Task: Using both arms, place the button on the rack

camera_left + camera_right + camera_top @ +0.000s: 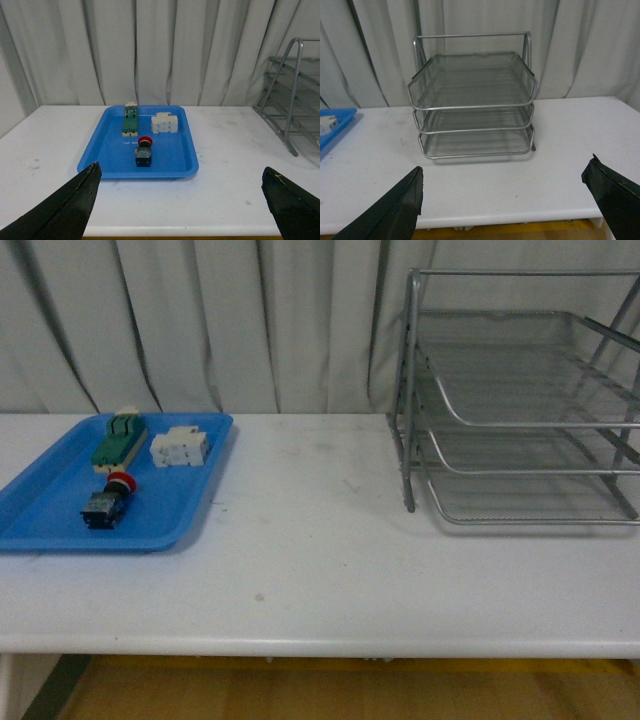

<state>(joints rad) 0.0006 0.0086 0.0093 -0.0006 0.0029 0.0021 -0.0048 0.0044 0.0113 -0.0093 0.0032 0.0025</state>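
Button (108,502): small push-button switch, red mushroom cap on a black-grey boxy body. It lies on its side, cap end pointing away from the robot, in the near half of a blue tray (50,490) at the left of the white table (320,570).

Rack (520,370): silver wire mesh, three stacked tiers in a metal tube frame. It stands upright at the table's far right, well apart from the button.

Left gripper (181,170), right gripper (505,167): black fingers spread wide, nothing held.
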